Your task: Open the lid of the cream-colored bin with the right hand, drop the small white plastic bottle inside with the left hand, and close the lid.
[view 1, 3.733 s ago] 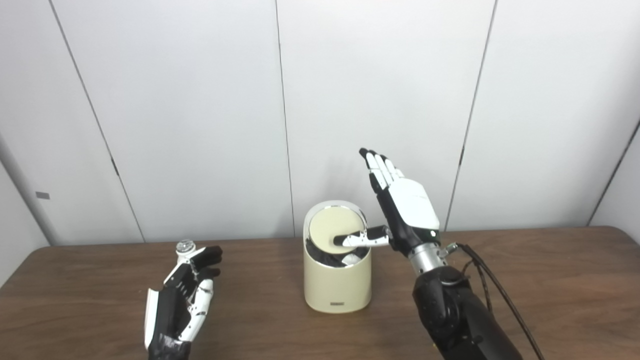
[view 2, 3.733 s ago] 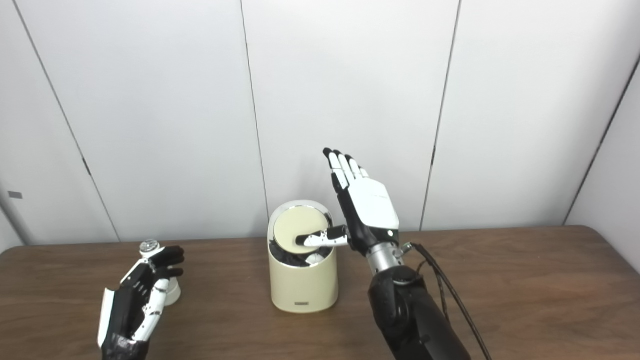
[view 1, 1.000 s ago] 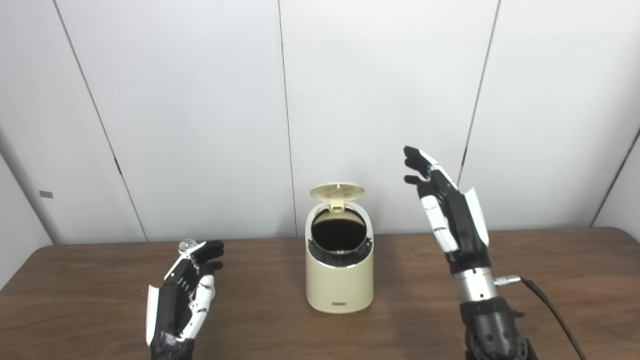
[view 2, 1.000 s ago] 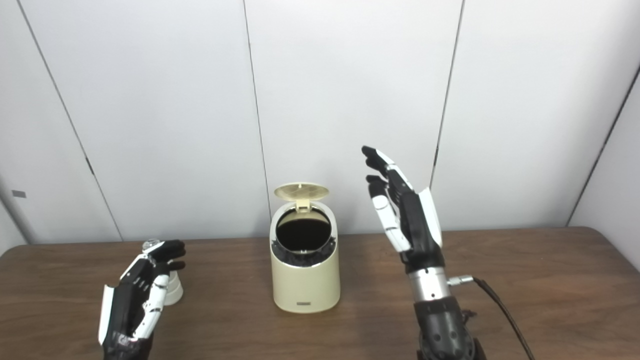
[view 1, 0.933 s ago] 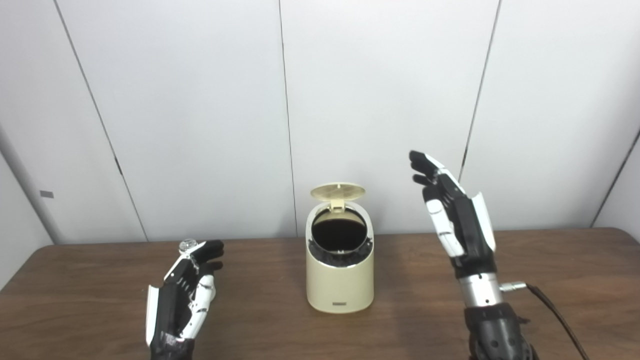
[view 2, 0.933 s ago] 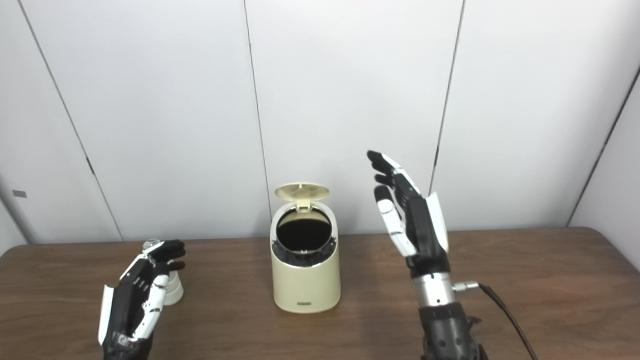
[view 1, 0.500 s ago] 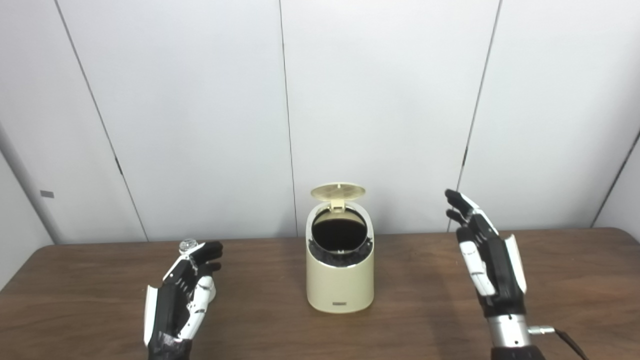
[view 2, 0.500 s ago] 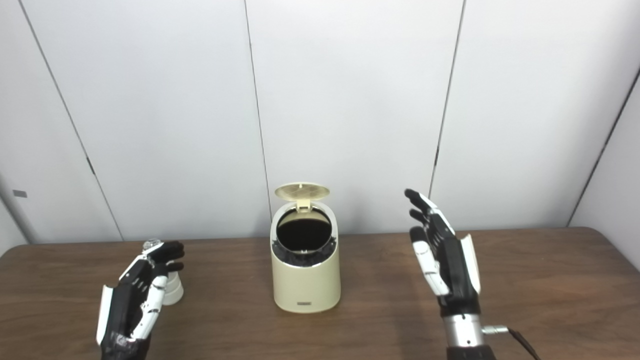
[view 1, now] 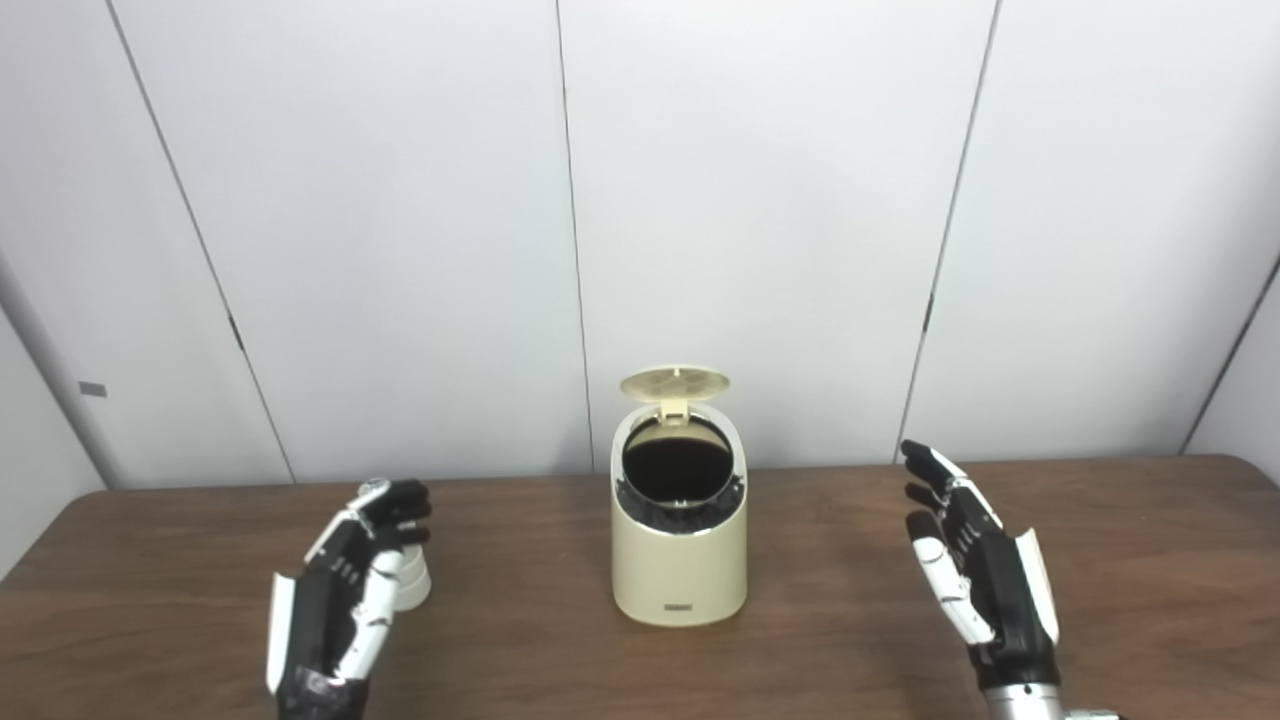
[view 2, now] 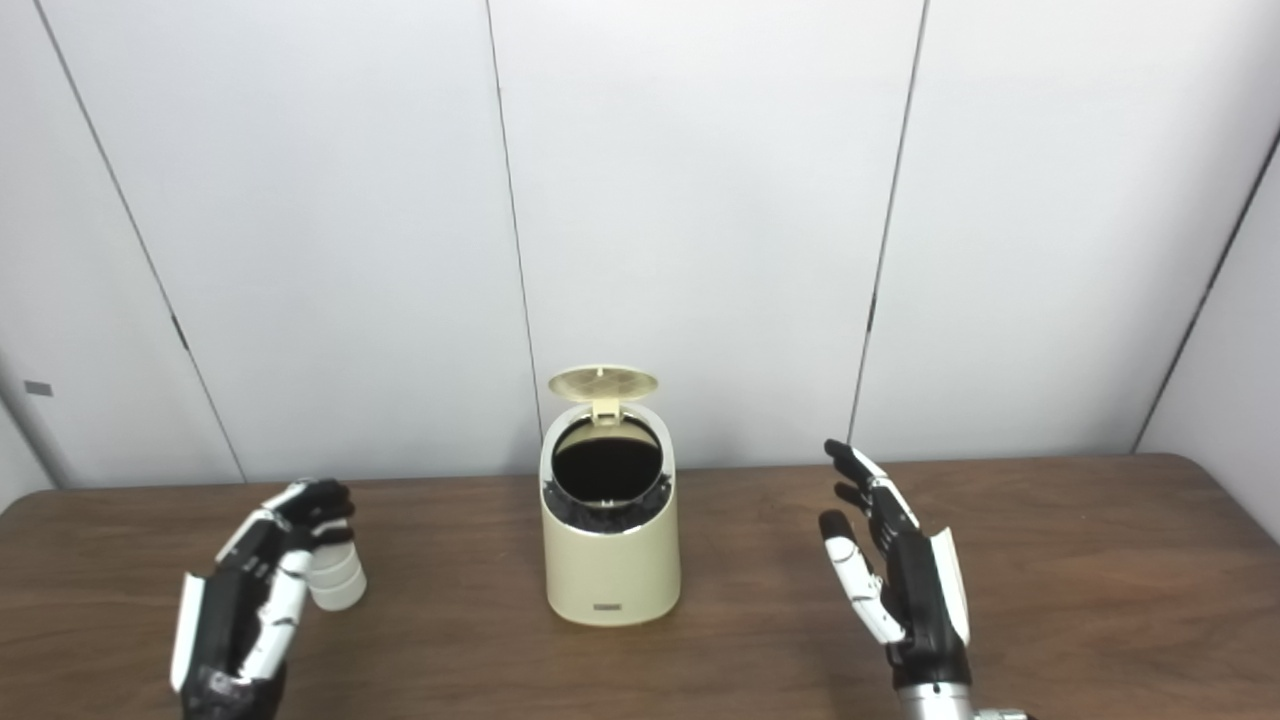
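The cream-colored bin (view 1: 680, 565) stands mid-table with its round lid (view 1: 675, 382) flipped up at the back, showing a dark inside. On the left the small white plastic bottle (view 2: 336, 583) stands upright on the table, partly hidden. My left hand (view 2: 245, 595) is close against its left side, fingers apart, with the fingertips curled over the cap. Whether they touch it I cannot tell. To the right of the bin, well apart from it, my right hand (view 1: 975, 580) is upright and open with nothing in it.
The brown wooden table (view 1: 540, 655) runs across the whole picture. White wall panels rise right behind its far edge. The bin stands near that far edge, with bare wood between it and each hand.
The right hand left the lid, which sprang open, then dropped and drew back to the right. The left hand has shifted slightly left and lower, with its fingertips now over the bottle's cap.
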Robot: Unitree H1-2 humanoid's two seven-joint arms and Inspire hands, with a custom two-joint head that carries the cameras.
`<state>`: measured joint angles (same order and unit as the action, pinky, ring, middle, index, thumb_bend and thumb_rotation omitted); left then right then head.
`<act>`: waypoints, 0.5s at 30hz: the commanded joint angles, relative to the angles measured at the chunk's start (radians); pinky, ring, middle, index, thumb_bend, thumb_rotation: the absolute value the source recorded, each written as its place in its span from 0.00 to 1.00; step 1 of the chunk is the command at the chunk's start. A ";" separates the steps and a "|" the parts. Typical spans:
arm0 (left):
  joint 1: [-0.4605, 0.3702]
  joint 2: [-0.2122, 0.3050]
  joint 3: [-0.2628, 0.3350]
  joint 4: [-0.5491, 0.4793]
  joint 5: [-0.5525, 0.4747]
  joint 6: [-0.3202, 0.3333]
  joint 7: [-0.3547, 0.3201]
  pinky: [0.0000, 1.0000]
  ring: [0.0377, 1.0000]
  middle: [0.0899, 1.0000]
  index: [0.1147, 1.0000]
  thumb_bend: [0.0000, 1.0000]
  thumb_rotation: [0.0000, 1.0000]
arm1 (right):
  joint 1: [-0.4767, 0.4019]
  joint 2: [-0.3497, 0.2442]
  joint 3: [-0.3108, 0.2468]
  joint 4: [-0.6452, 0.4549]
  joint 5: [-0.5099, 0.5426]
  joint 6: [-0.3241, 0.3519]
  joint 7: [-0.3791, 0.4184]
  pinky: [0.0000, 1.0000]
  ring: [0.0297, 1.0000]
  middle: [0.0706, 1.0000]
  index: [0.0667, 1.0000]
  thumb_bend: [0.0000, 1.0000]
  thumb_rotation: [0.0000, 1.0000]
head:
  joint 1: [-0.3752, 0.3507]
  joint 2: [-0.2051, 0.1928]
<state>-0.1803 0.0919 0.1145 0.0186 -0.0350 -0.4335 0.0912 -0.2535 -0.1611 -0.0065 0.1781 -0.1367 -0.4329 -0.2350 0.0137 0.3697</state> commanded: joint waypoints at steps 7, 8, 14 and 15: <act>-0.051 0.130 0.028 -0.245 -0.052 0.112 -0.078 0.79 0.86 0.91 0.93 0.92 0.46 | -0.043 -0.041 0.008 -0.003 -0.039 -0.037 -0.064 0.84 0.89 0.87 0.82 0.18 0.73 | 0.044 -0.012; -0.053 0.144 0.033 -0.266 -0.048 0.128 -0.083 0.85 0.90 0.95 0.96 0.96 0.47 | -0.044 -0.044 0.010 -0.002 -0.039 -0.037 -0.067 0.85 0.89 0.87 0.82 0.18 0.74 | 0.047 -0.013; -0.067 0.184 0.093 -0.322 -0.014 0.165 -0.058 0.85 0.92 0.95 0.99 0.99 0.50 | -0.042 -0.050 0.008 0.003 -0.030 -0.037 -0.070 0.85 0.89 0.87 0.82 0.15 0.74 | 0.060 -0.023; -0.069 0.186 0.105 -0.318 -0.018 0.165 -0.052 0.84 0.91 0.95 0.98 0.95 0.49 | -0.040 -0.050 0.004 0.003 -0.022 -0.036 -0.063 0.86 0.90 0.88 0.82 0.14 0.74 | 0.066 -0.021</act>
<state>-0.2209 0.2700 0.2070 -0.2690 -0.0652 -0.2643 0.0273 -0.2631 -0.1979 0.0044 0.2044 -0.1651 -0.4331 -0.2954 0.0736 0.3482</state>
